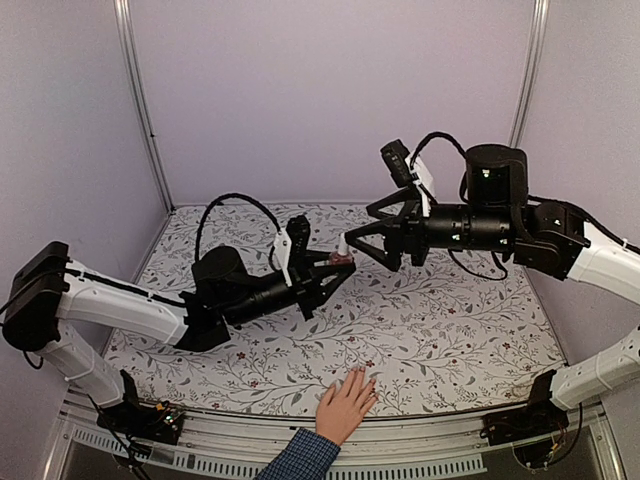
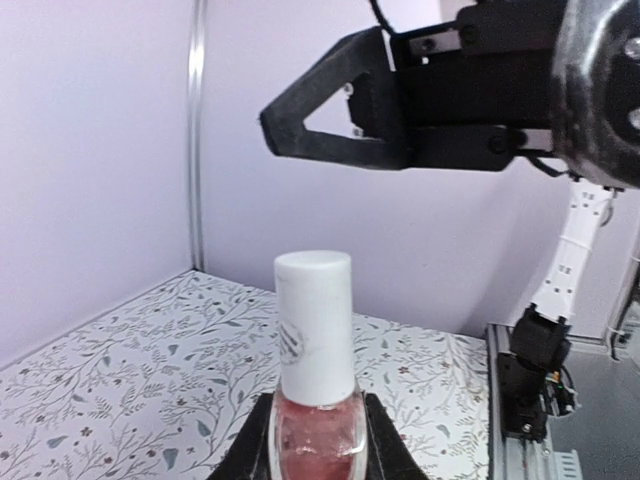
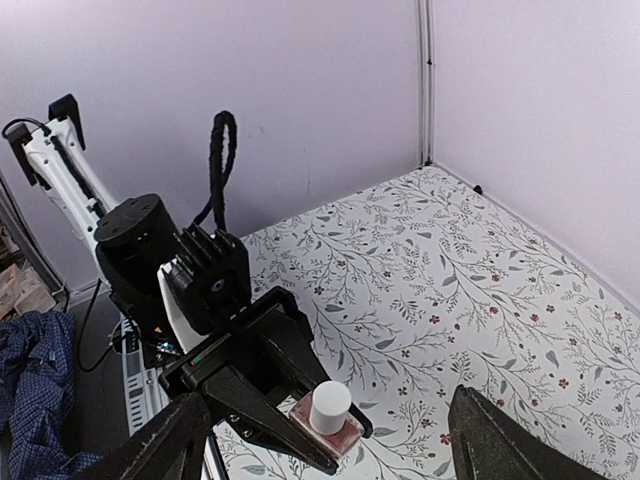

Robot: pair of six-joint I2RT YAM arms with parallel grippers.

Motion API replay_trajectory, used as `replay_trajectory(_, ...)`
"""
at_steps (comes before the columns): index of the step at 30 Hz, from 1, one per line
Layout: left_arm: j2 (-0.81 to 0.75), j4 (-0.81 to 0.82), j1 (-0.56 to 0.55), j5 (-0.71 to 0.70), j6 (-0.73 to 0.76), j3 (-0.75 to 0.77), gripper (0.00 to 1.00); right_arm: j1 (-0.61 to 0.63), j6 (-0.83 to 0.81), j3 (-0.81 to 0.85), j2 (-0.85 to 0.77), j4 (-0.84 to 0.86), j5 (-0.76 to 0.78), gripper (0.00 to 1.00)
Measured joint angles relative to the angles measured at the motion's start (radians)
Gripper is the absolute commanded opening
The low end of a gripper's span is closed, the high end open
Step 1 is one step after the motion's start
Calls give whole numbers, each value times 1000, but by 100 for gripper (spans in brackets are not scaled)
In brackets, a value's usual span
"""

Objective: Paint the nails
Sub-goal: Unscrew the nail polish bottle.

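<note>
A light-skinned hand (image 1: 346, 405) with a blue checked cuff (image 1: 300, 458) lies flat at the table's near edge, fingers pointing away. The nails (image 1: 362, 380) at its fingertips are too small to make out. Above mid-table, my left gripper (image 1: 333, 268) is shut on a pink nail-polish bottle (image 2: 315, 420) with its white cap (image 2: 314, 325) on. My right gripper (image 1: 358, 226) is open, with its fingers (image 2: 340, 120) spread to either side of the cap and not touching it. In the right wrist view, the bottle (image 3: 325, 425) sits between my right gripper's (image 3: 328, 396) wide-apart fingertips.
A floral cloth (image 1: 430, 320) covers the table, with purple walls and metal posts (image 1: 140, 100) on three sides. A metal rail (image 1: 420, 455) runs along the near edge by the arm bases. A blue checked cloth (image 3: 30, 390) lies off the table.
</note>
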Motion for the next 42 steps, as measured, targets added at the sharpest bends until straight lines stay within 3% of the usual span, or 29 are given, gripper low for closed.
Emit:
replay_trajectory(7,49,-35,-31,-204,27,48,0,0,73,8,69,-15,112,78)
replay_trajectory(15,98,-63,-63,-326,64,90,0,0,125,10,116,-27,188,57)
replay_trajectory(38,109,-64,-86,-436,126,115,0,-6,173,10,135,-8,145,2)
replay_trajectory(42,109,-61,-86,-436,128,115,0,-10,164,8,135,0,127,0)
